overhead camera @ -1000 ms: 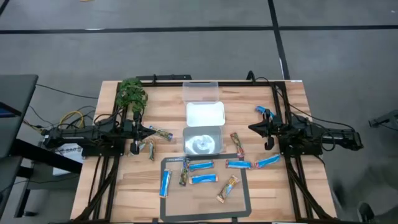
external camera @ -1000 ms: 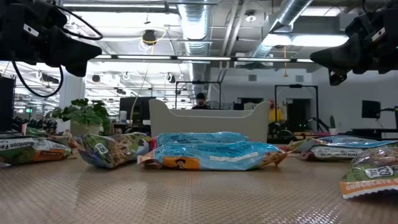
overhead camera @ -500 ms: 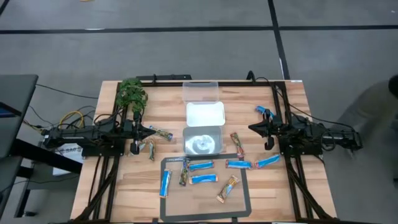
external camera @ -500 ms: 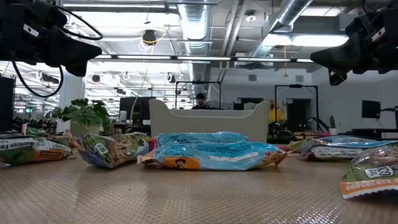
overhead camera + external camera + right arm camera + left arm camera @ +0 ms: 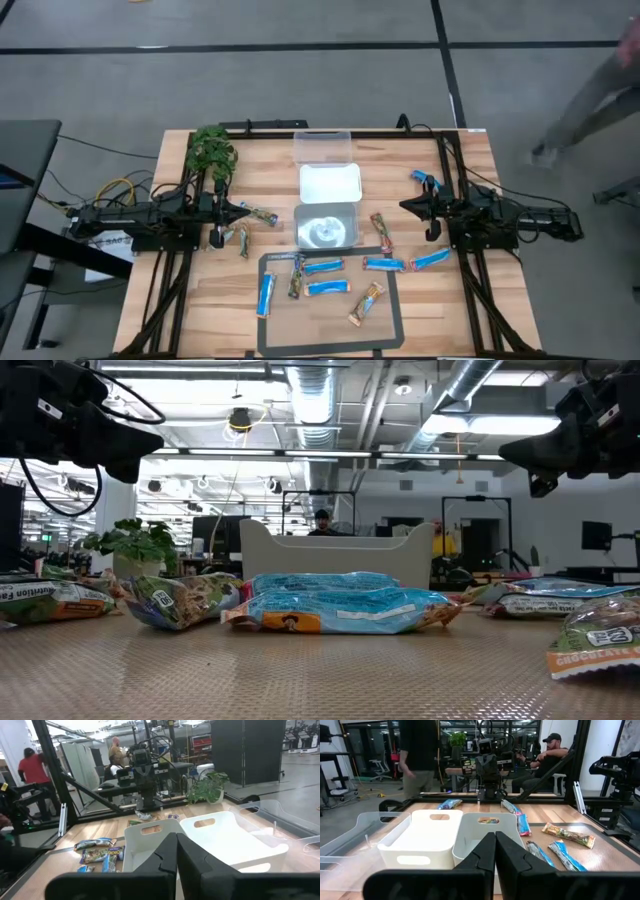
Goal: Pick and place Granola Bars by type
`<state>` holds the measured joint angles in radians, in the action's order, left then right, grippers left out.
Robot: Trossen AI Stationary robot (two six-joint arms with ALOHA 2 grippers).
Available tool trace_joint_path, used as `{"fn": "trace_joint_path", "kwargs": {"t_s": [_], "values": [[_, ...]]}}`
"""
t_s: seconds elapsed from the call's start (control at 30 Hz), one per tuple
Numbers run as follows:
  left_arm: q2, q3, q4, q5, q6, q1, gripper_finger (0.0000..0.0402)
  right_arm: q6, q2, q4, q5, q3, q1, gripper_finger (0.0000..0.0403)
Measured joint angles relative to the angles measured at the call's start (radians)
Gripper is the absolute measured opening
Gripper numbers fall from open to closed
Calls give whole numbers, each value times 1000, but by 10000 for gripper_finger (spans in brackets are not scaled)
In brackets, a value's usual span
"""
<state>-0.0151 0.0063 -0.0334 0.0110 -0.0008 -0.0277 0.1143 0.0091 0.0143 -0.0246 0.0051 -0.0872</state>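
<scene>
Sorting has not begun. The left pincer (image 5: 243, 209) at centre-left and the right pincer (image 5: 404, 206) at centre-right both hang closed and empty above the counter (image 5: 450, 160). The Granola Bars (image 5: 325, 266) lie scattered across the lower middle, below three bins (image 5: 327, 184). Next, one pincer must open and descend over a single bar.

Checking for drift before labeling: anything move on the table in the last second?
Nothing on the table moved. Left gripper and right gripper stay shut and parked above the wood, holding nothing; granola bars and white bins are unchanged. Only a person beyond the table walked on.
</scene>
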Motion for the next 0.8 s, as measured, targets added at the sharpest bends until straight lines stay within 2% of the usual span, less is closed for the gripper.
{"fn": "trace_joint_path", "kwargs": {"t_s": [0.2,0.57,0.8], "values": [[0,0,-14,78,-64,0,0,0,0,0,0,0,0,0],[-1,0,-13,68,-92,10,0,0,0,0,0,0,0,0],[-96,22,30,61,29,32,0,0,0,0,0,0,0,0]]}}
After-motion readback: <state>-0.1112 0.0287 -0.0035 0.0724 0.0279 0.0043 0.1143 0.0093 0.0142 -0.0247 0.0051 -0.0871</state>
